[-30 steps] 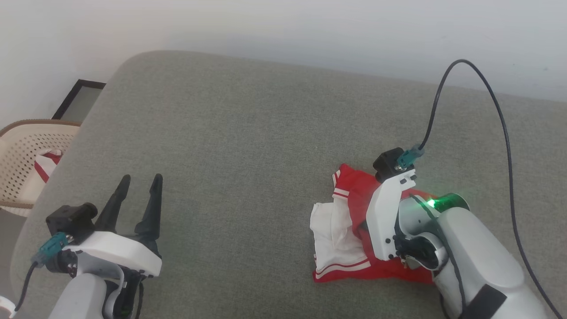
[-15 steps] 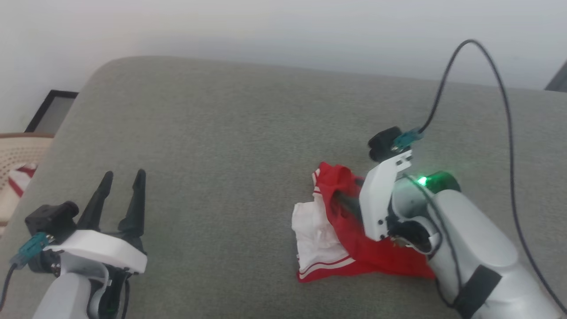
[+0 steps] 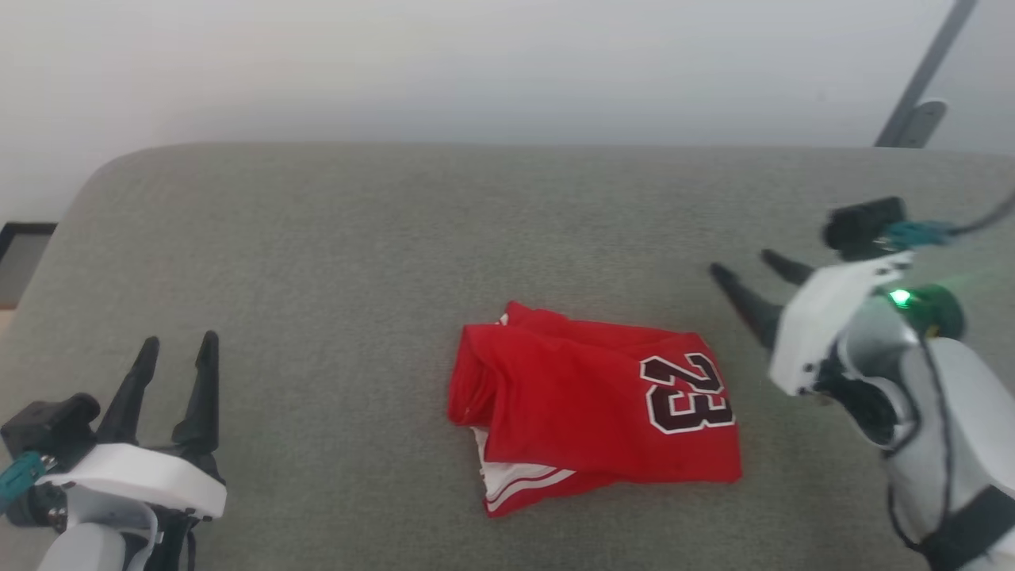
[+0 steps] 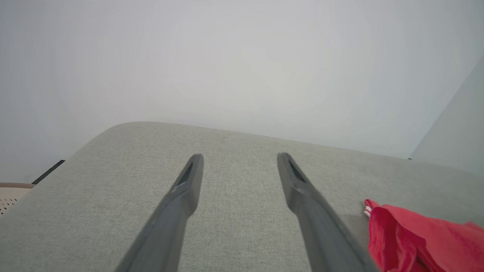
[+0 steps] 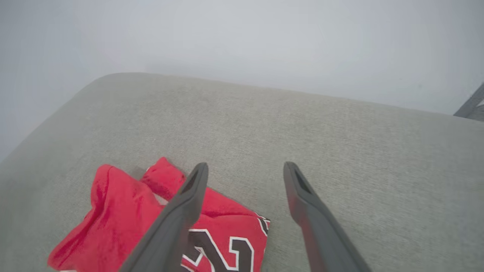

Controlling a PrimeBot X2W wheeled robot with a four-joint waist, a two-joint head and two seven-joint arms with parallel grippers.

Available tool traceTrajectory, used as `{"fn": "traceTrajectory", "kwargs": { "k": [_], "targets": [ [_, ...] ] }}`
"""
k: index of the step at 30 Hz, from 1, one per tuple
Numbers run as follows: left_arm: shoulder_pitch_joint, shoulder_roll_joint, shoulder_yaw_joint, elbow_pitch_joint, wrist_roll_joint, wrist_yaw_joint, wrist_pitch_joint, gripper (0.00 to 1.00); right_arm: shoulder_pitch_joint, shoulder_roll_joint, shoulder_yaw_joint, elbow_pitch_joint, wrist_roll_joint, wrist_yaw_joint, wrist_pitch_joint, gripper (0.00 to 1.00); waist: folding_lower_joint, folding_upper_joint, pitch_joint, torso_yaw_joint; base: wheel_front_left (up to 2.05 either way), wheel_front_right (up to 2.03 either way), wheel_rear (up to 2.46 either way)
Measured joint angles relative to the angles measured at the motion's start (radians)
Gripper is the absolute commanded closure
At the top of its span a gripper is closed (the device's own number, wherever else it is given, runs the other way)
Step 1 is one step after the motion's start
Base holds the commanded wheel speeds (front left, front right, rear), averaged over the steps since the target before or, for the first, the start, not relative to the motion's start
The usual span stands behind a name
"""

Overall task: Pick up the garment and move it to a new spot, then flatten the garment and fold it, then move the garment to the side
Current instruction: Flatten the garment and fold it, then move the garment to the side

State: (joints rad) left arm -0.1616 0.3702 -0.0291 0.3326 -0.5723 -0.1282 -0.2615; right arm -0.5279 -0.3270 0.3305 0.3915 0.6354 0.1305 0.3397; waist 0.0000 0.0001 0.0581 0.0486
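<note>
1. Right wrist view: the right gripper (image 5: 246, 166) holds its two dark fingers (image 5: 306, 204) wide apart with nothing between them, above the grey cushion (image 5: 340, 143).
2. In the head view it hangs just beyond the right end of the garment (image 3: 587, 396) without touching it, fingers pointing up and to the left.
3. The left gripper (image 3: 181, 341) sits at the lower left, its fingers also spread and empty, well apart from the garment.
4. The garment lies near the middle of the cushion as a rough red rectangle. The black, white-outlined numerals (image 3: 686, 392) "23" face up near its right end.
5. White striped trim (image 3: 515, 484) peeks out under its lower left corner.
6. Behind the cushion is a pale wall (image 3: 476, 71), with a dark slanted bar (image 3: 924, 75) at the upper right.
</note>
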Motion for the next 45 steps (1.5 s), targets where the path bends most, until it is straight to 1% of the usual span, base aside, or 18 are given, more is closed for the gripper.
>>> {"fn": "traceTrajectory", "kwargs": {
  "k": [5,10,17,22,26,29,33,45],
  "targets": [
    [0.025,0.009,0.018,-0.005,0.008,0.000,0.000,0.00,0.064,-0.029,-0.082,-0.038,-0.021,0.000,-0.087,0.00,0.0000,0.0000,-0.015,-0.035,0.00,0.00,0.00],
    [0.054,0.015,0.041,-0.007,0.011,0.000,0.000,0.00,0.133,-0.048,-0.130,-0.059,-0.057,0.000,-0.171,0.00,0.0000,0.0000,-0.029,-0.067,0.00,0.00,0.00],
    [0.098,0.014,0.067,-0.010,0.013,0.000,0.000,0.00,0.228,-0.047,-0.191,-0.079,-0.077,0.000,-0.322,0.00,0.0000,0.0000,-0.049,-0.103,0.00,0.00,0.00],
    [0.123,0.012,0.081,-0.023,0.013,0.000,0.000,0.00,0.286,-0.044,-0.226,-0.074,-0.103,0.000,-0.393,0.00,0.0000,0.0000,-0.056,-0.113,0.00,0.00,0.00],
    [0.132,0.014,0.084,-0.029,0.013,0.000,0.000,0.00,0.309,-0.034,-0.249,-0.067,-0.127,0.000,-0.421,0.00,0.0000,0.0000,-0.058,-0.116,0.00,0.00,0.00],
    [0.138,0.016,0.083,-0.033,0.013,0.000,0.000,0.00,0.320,-0.018,-0.261,-0.062,-0.145,0.000,-0.428,0.00,0.0000,0.0000,-0.058,-0.116,0.00,0.00,0.00],
    [0.138,0.018,0.082,-0.035,0.011,0.000,0.000,0.00,0.320,-0.015,-0.269,-0.058,-0.153,0.000,-0.433,0.00,0.0000,0.0000,-0.059,-0.116,0.00,0.00,0.00],
    [0.139,0.019,0.078,-0.033,0.009,0.000,0.000,0.00,0.320,-0.008,-0.277,-0.052,-0.167,0.000,-0.423,0.00,0.0000,0.0000,-0.066,-0.110,0.00,0.00,0.00]
  ]
}}
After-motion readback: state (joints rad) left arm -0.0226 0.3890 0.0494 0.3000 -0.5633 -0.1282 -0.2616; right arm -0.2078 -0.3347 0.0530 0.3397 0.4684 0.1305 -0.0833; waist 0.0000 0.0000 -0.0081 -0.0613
